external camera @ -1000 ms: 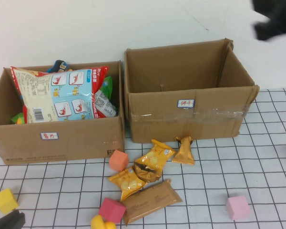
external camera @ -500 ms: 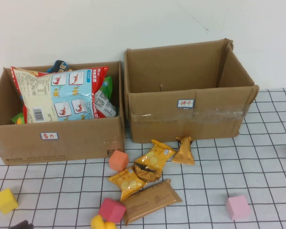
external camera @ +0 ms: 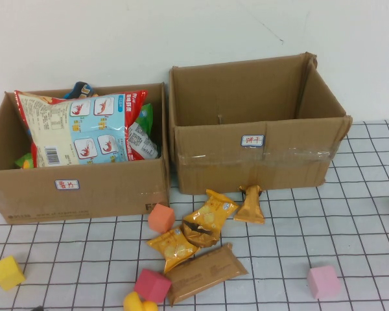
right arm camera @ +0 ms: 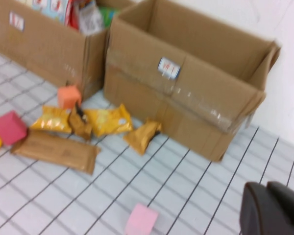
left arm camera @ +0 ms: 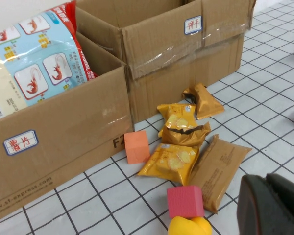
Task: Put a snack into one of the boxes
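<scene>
left gripper (left arm camera: 272,205) together, empty | right gripper (right arm camera: 274,208) together, empty | snack packets (left arm camera: 179,142) ahead of left gripper | open, pinch one packet, lift over boxes (external camera: 259,152)

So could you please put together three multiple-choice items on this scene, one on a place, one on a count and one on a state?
1. Where does the shrimp-print bag sit?
A. In the lower, wider box
B. In the taller taped box
C. On the gridded table

2. How many foam cubes lie on the table?
A. Two
B. Four
C. Six

3. What is the state of the taller taped box?
A. Flaps shut
B. Open, nothing seen inside
C. Open, packed full

Answers:
1 A, the bag stands up out of the wider box.
2 B: orange, red, yellow, pink.
3 B, only bare cardboard shows inside.

The left gripper and right gripper stay clear, jaws shut.
</scene>
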Controlling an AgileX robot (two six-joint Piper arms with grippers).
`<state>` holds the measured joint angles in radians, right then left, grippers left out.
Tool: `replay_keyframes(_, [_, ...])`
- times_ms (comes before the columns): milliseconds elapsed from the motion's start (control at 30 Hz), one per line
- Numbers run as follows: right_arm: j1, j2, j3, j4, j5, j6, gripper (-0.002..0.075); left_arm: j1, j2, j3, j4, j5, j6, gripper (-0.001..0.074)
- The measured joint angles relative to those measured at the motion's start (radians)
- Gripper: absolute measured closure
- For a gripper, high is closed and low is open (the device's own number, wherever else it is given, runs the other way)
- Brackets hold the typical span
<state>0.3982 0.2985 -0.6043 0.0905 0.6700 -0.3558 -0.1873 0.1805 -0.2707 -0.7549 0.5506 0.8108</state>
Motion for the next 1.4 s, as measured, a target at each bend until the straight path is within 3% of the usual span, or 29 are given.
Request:
replay_keyframes(400, [-0.020, -0.232, 0.330, -0.041, -0.305, 0.100, 0.0727, 0.000, 0.000, 0.008, 0.002, 0.012, 0.000, 0.0737])
replay_keyframes(733, [-0.383, -0.308, 0.560, -0.034, -0.518, 0.144, 0.0727, 0.000, 0.000, 0.008, 0.004, 0.035, 0.000, 0.0738])
replay_keyframes(833, [-0.443, -0.308, 0.611, -0.032, -0.545, 0.148, 0.0727, 0.000, 0.000, 0.008, 0.004, 0.049, 0.000, 0.0738])
replay_keyframes(1400, [-0.389, -0.308, 0.632, -0.141, -0.334, 0.453, 0.0727, 0.000, 0.000, 0.008, 0.004, 0.056, 0.000, 0.0738])
